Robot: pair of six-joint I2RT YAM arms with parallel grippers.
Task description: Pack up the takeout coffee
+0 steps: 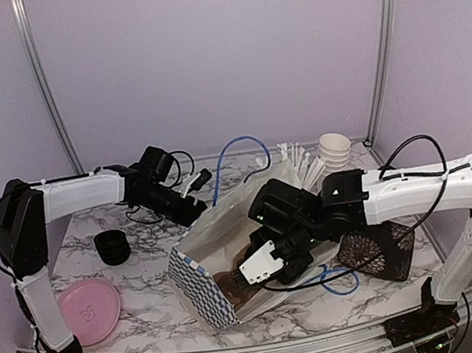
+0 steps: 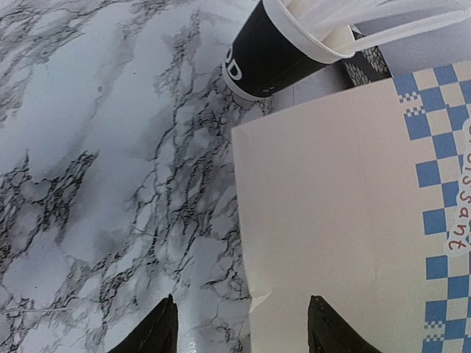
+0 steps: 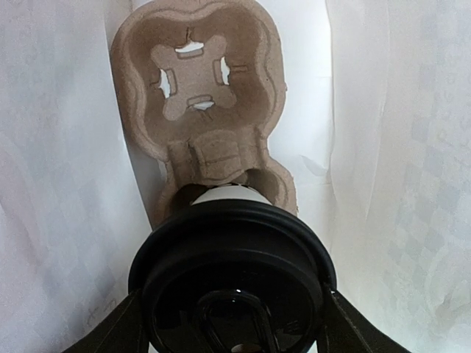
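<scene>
right gripper (image 3: 232, 318): inside paper bag (image 1: 201, 284), clamped on lidded coffee cup (image 3: 232, 254) | cup: low in bag, on pulp carrier (image 3: 199, 88), perhaps seated | left gripper (image 2: 243, 309): jaws apart, beside bag's outer wall

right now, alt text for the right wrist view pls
The right gripper grips a black-lidded white cup at the near pocket of a brown pulp carrier, whose far pocket is empty. Both sit inside a white bag.

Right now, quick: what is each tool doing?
Left tool: open, just outside the paper bag, gripping nothing.
Right tool: closed on the lidded coffee cup, by the pulp carrier.
</scene>
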